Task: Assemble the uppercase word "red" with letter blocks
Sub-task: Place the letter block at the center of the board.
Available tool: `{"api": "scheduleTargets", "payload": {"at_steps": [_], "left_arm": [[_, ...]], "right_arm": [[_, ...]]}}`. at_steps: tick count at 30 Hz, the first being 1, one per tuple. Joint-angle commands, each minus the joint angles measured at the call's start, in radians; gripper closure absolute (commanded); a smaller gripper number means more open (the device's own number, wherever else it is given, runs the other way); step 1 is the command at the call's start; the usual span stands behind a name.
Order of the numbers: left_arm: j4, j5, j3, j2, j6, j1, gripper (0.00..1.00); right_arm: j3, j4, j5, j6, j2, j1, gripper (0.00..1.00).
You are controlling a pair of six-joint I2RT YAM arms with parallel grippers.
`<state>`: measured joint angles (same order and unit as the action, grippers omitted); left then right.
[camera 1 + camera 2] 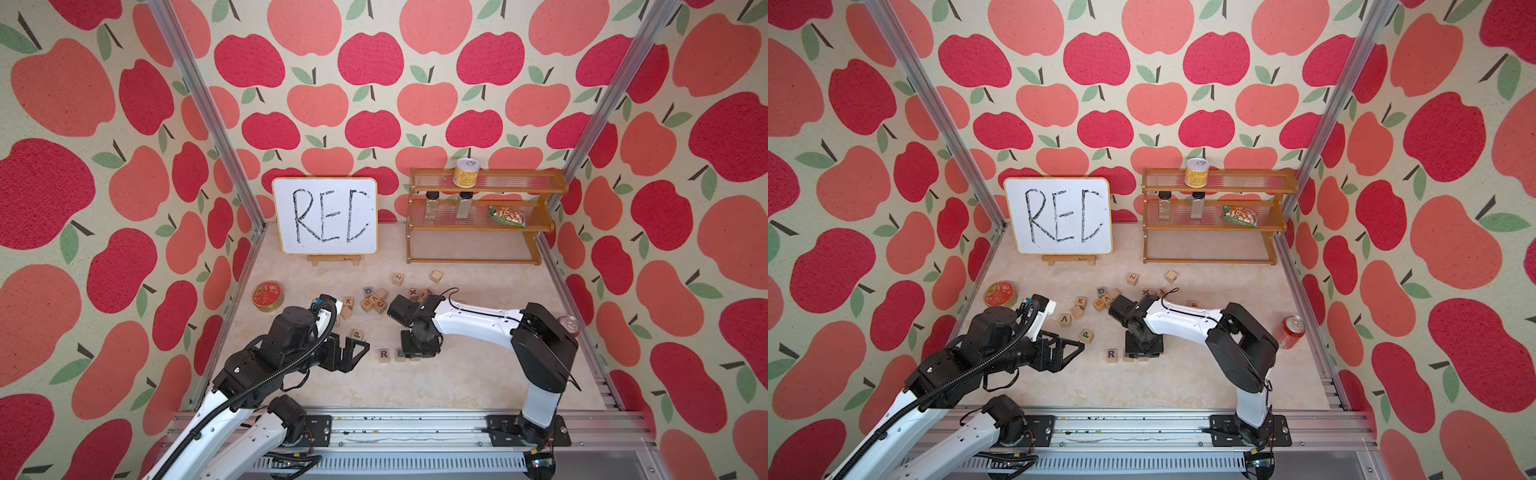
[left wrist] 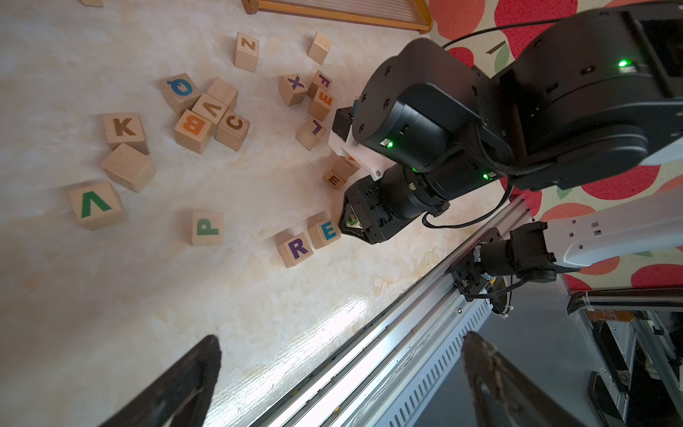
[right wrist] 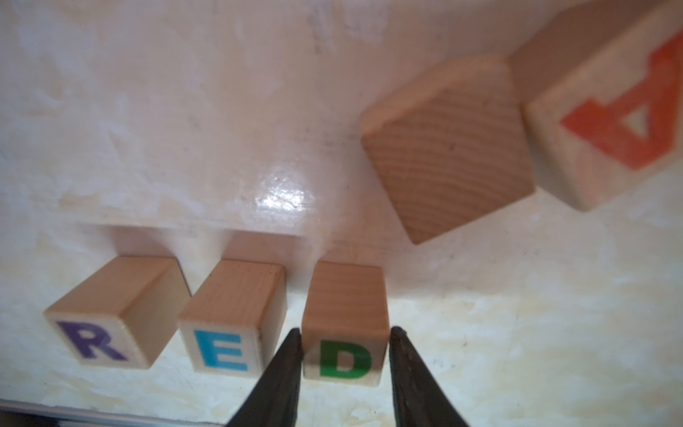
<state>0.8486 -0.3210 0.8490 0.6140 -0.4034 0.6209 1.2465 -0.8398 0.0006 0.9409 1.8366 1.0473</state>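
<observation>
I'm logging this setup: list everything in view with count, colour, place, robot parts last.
R block, E block, D block: three, purple, teal, green letters, front row
loose blocks: over a dozen, pale wood, mid-table
whiteboard: one, white, back
shelf: one, brown, back right
canister: one, yellow, top shelf
bottles: two, black-capped, middle shelf
snack packet: one, green, middle shelf
round tin: one, red, left
soda can: one, red, right
left tool: one, black, open, beside row
right tool: one, black, astride D block

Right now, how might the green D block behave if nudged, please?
The D block, a wooden cube, is probably stiff and light. Flat on the glossy table, it should slide, not roll, perhaps bumping the E block.
</observation>
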Motion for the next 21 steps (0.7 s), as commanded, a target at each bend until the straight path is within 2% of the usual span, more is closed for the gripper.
{"api": "scheduleTargets", "payload": {"at_steps": [1,18,21], "left_arm": [[-0.003,0.009,-0.016,-0.003,-0.007,0.007,0.01],[-0.029,0.02,-0.022,0.007,0.003,0.008,0.01],[-0.031,0.047,-0.016,0.018,0.017,0.007,0.01]], "right_arm": [[0.022,-0.04,0.018,-0.012,-0.031,0.007,0.58],[0.064,-0.11,0.052,-0.033,-0.1,0.003,0.57],[0.068,-0.125,0.059,-0.042,-0.132,-0.003,0.54]]}}
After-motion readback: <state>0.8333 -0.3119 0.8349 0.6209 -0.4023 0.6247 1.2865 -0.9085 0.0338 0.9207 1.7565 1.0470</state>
